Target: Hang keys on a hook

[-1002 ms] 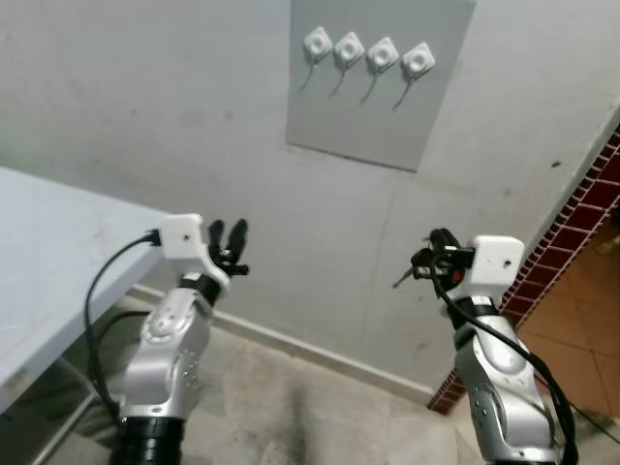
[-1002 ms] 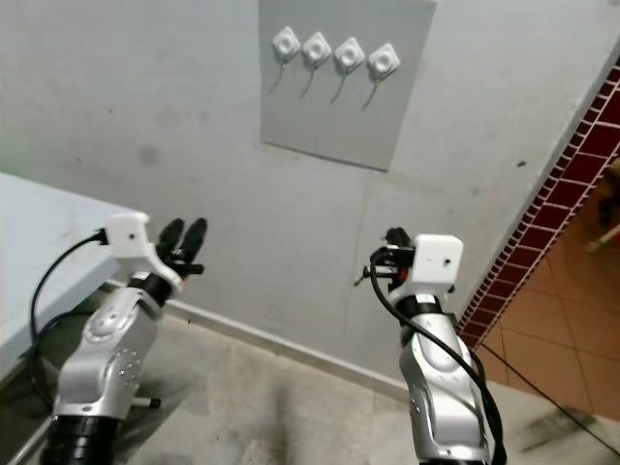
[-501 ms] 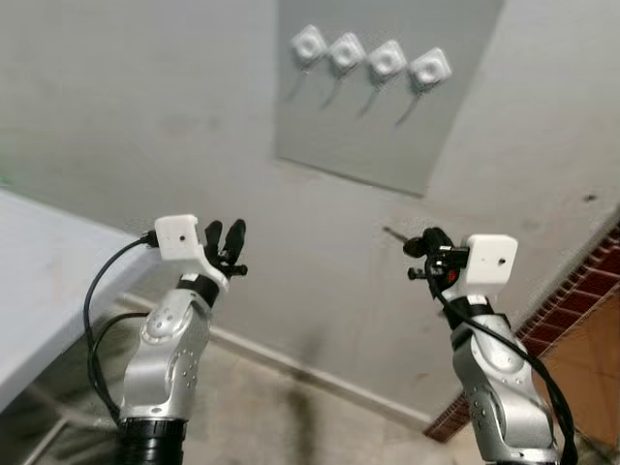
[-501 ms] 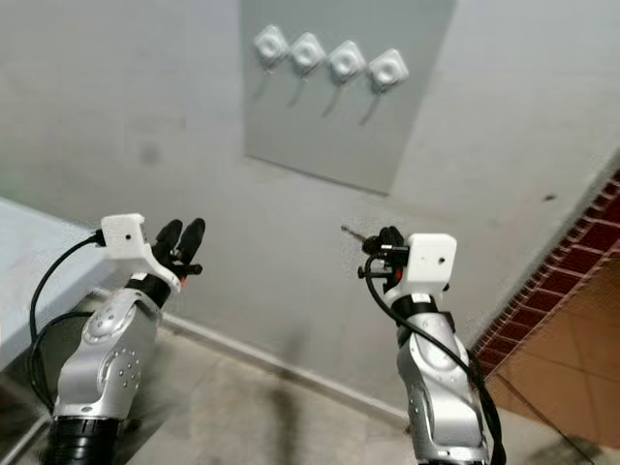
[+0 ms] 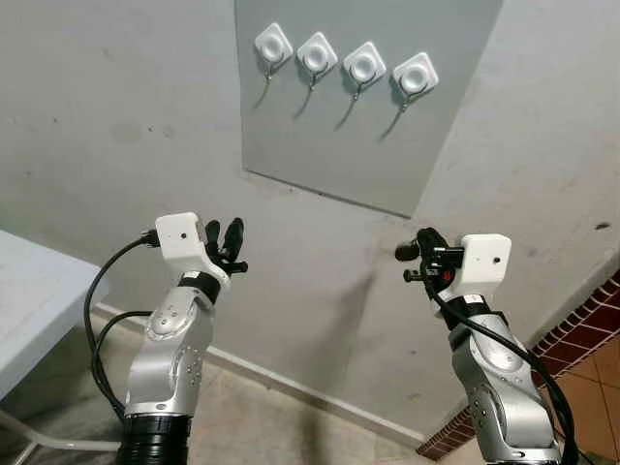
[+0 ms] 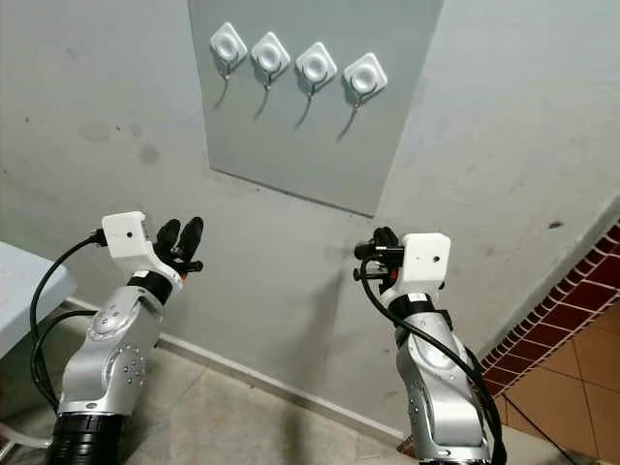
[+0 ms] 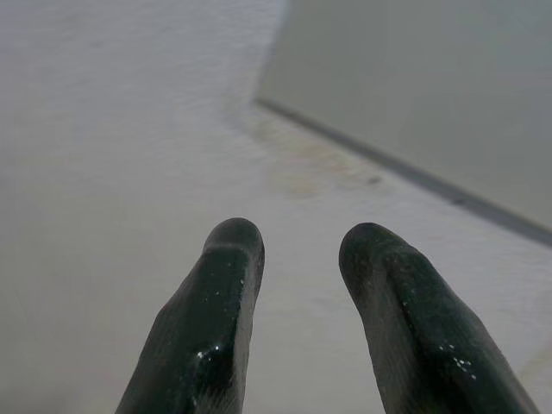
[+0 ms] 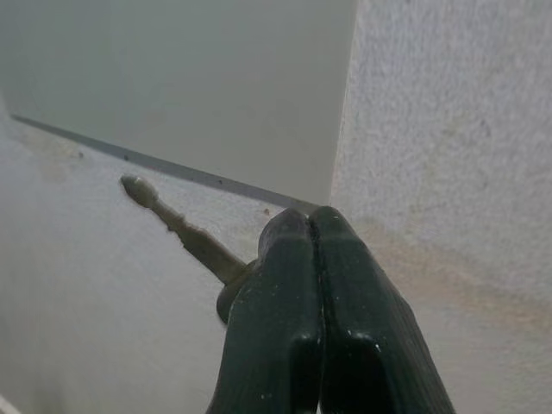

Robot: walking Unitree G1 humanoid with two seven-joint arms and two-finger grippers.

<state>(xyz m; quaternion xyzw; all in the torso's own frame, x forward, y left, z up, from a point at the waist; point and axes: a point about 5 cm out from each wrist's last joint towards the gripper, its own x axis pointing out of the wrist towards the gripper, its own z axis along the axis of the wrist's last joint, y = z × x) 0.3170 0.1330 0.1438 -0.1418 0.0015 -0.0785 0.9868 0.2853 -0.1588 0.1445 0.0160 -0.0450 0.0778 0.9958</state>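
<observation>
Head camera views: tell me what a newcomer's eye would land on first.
The row of four white diamond-shaped wall hooks on the grey rectangular panel stands out, high on the pale plastered wall. Below it, the right gripper is shut on a slim metal key pointing at the wall, while the left gripper is raised open on the other side.

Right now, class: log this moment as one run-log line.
right gripper: shut on key, below hook board | left gripper: open, idle | hooks: four, all bare
</observation>
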